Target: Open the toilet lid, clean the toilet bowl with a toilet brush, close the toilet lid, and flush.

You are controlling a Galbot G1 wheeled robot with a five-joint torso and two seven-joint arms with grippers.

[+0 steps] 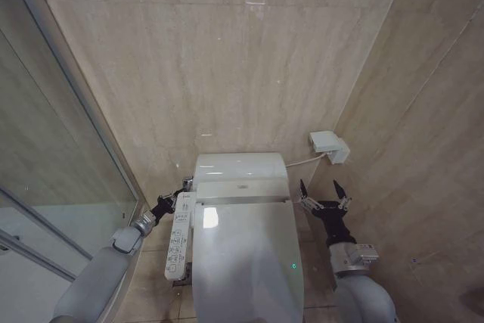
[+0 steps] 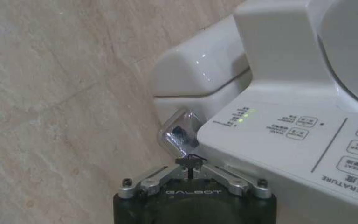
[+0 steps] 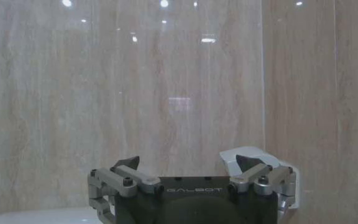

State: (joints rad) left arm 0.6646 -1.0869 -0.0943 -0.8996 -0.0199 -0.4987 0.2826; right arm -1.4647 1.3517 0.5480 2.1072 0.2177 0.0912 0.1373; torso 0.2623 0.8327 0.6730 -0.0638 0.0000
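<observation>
Toilet lid [image 1: 246,262] front cut off by head view's lower edge — bowl hidden beneath

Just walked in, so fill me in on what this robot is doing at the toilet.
The toilet lid is down. The left gripper, fingers shut, is at the chrome flush lever behind the side control panel, at the toilet's rear left. The right gripper hangs open in the air beside the toilet, near the wall box, holding nothing.

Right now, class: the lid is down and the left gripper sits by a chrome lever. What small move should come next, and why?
Probably press the chrome lever with the left gripper: its shut fingertips sit right at it, the lid is closed, and the right gripper hangs open, beside the toilet.
</observation>
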